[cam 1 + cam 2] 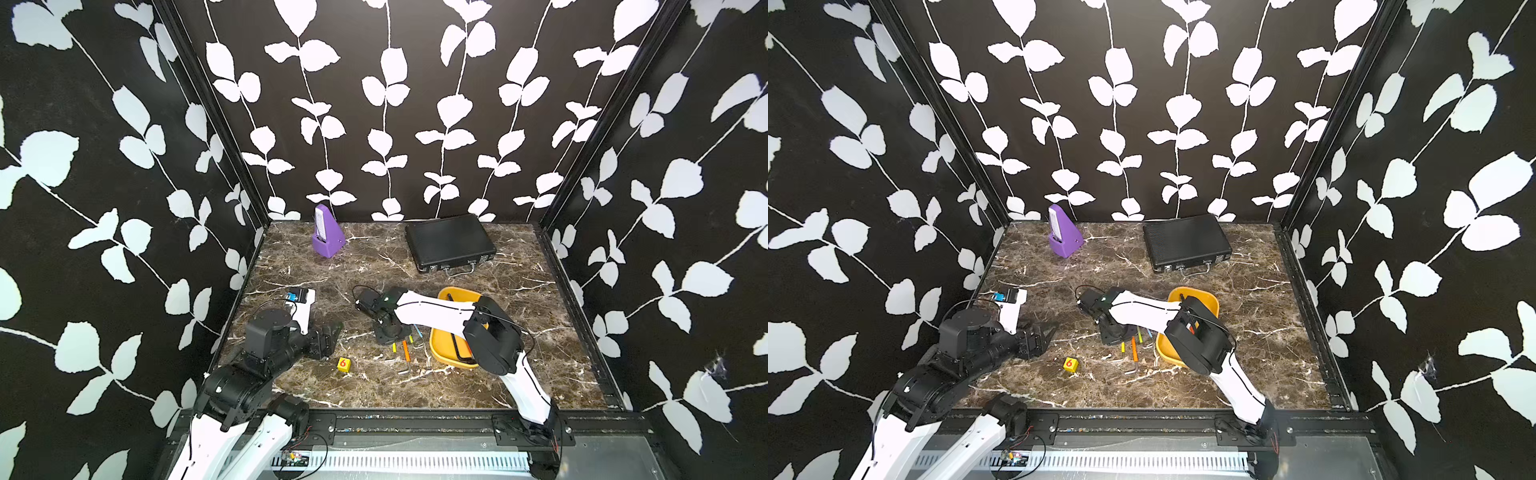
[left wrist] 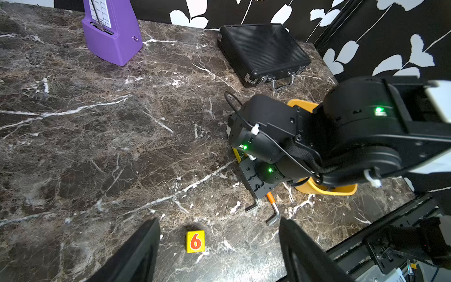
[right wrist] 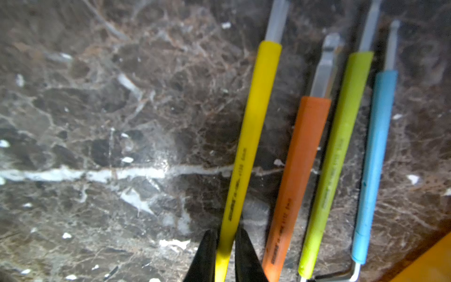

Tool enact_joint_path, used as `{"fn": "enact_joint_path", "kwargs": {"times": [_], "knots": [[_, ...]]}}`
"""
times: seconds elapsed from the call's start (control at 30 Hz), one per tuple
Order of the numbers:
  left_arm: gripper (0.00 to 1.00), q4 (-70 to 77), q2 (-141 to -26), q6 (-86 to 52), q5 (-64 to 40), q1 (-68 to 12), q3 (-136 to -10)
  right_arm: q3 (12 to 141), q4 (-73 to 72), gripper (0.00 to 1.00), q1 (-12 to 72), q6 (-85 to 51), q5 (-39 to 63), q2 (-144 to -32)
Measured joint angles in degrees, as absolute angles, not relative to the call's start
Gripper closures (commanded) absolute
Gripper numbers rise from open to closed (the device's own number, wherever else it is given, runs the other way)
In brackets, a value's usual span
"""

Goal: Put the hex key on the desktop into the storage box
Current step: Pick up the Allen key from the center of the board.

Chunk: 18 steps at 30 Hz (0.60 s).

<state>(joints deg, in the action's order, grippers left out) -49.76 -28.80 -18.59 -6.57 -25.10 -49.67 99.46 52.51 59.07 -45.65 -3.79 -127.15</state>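
Looking down in both top views, you see the desktop (image 1: 291, 386) (image 1: 1025, 382), dark brown marble pattern with white veins. It is enclosed on three sides by walls (image 1: 395, 104) papered black with white leaf sprays. A black rail (image 1: 415, 419) runs along its front edge.

- Far edge: a purple metronome (image 1: 328, 232) stands upright towards the far left corner. A black briefcase (image 1: 449, 243) lies flat towards the far right corner, handle facing the front.
- Front edge: a small yellow cube (image 1: 343, 364) marked 6 sits near the middle, apart from everything else.
- Right half: the storage box (image 1: 440, 345) rests towards the front, partly covered by your right arm.

Four hex keys lie side by side on the desktop, just beside the left side of the storage box. They are the yellow-sleeved hex key (image 3: 253, 136), the orange one (image 3: 300, 171), the green one (image 3: 336, 158) and the blue one (image 3: 375, 158).

Your right gripper (image 3: 227, 254) points down at the surface. Its two black fingertips (image 3: 207, 256) are clasped on either side of the yellow-sleeved hex key, which lies on the marble.

Your left gripper (image 2: 218, 223) hangs over the front left part of the desktop. Its jaws are spread with nothing between them.
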Motion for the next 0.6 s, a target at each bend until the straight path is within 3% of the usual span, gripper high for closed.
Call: {"fn": "enact_joint_path", "kwargs": {"times": [0.3, 0.6], "knots": [[0.23, -49.76, -28.8, -18.59, -6.37, -25.1, -49.67, 100.12, 52.84, 1.0, 58.57, -46.61, -2.24, -127.52], [0.23, -49.76, -29.08, -18.61, -6.31, -25.1, -49.67, 100.12, 52.8, 1.0, 58.48, -47.22, -1.96, -127.46]]}}
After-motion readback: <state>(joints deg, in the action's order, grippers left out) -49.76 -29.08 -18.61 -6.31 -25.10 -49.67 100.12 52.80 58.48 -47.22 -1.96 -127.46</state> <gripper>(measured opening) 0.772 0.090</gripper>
